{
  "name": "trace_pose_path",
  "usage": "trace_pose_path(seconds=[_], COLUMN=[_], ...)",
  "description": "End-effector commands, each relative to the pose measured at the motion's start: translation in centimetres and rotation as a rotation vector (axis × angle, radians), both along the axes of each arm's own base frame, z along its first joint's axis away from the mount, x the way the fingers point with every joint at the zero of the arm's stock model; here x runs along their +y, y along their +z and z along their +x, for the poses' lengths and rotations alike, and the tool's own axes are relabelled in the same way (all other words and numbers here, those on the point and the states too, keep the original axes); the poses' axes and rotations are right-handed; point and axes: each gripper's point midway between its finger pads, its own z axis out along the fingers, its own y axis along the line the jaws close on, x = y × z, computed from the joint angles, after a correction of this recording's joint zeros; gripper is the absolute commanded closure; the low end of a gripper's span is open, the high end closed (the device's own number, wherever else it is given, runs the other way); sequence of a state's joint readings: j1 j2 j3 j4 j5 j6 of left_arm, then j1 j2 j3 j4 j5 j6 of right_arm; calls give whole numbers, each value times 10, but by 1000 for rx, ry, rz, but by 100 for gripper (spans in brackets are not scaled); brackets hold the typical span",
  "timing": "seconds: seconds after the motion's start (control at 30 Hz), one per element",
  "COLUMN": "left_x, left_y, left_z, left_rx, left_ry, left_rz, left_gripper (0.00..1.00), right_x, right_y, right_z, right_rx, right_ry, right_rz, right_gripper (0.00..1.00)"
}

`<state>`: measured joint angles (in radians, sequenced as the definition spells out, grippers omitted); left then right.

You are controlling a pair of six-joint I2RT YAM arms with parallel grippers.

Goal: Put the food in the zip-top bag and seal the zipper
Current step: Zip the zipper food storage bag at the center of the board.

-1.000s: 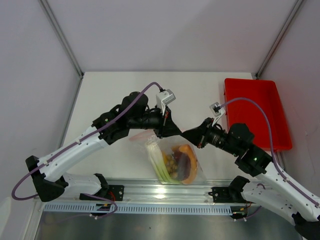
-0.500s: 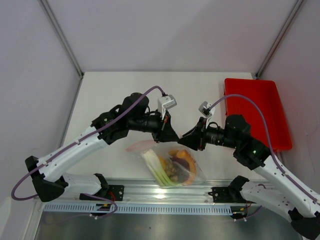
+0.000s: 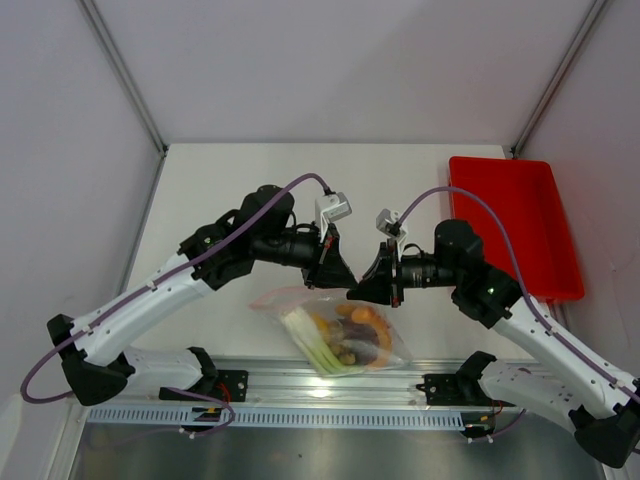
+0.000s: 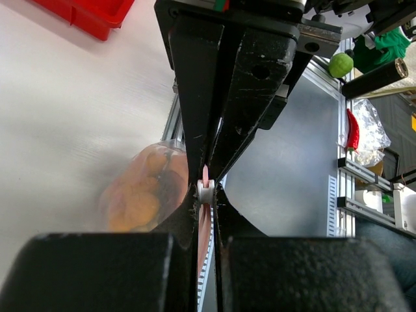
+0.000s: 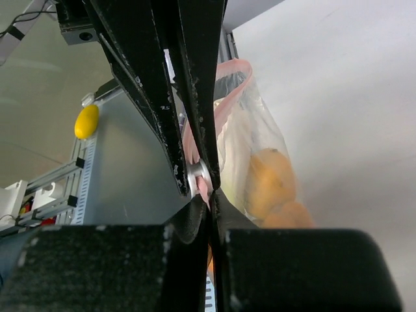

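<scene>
- The left arm reaches from its base inward across the table. Its forearm is angled down toward the far edge of the zip-top bag.
- The left gripper has its jaws pressed together on the zipper. In the left wrist view only a thin pink sliver shows between the black fingertips.
- The right arm mirrors this pose. Its elbow is raised and its wrist is turned toward the same edge of the bag.
- The right gripper is also clamped tight on the zipper, tip to tip with the left gripper, just beside it on the strip.
- The zip-top bag is clear, crinkly film with a faint pink tint. It bulges around its load, on the side of the zipper nearer the arm bases.
- The zipper is a narrow pinkish-red band. In the right wrist view it curves away from the pinch point along the bag mouth.
- The food is inside the bag. A green-white leek stalk lies at its left side, and rounded orange pieces press against the film.
- A red tray of smooth rigid plastic, rectangular in shape, sits well apart from the bag, to its far right.
</scene>
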<state>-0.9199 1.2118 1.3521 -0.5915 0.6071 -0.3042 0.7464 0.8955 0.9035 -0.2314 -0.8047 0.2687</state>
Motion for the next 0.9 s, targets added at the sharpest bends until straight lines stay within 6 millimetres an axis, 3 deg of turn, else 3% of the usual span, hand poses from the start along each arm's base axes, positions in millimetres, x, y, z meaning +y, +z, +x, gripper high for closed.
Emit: trace_pose_path(seconds=[0.0, 0.1, 0.27, 0.4, 0.57, 0.87], left_x=[2, 4, 11, 14, 19, 33], left_y=[10, 6, -5, -9, -16, -24], left_z=[-2, 1, 11, 13, 17, 16], left_rx=[-37, -32, -38, -35, -30, -42], left_ry=[-21, 3, 75, 93, 127, 164], left_rz=[-33, -9, 48, 58, 84, 100], left_gripper=[99, 99, 99, 99, 98, 99], right_x=[5, 5, -5, -16, -18, -28], right_y=[42, 45, 73, 84, 100, 101], right_z=[-4, 7, 20, 31, 28, 36], right_rx=[-74, -51, -19, 37, 77, 108], right_ry=[44, -34, -193, -327, -323, -368], right_rz=[121, 123, 253, 309, 367, 379], right_gripper=[100, 100, 100, 100, 100, 100])
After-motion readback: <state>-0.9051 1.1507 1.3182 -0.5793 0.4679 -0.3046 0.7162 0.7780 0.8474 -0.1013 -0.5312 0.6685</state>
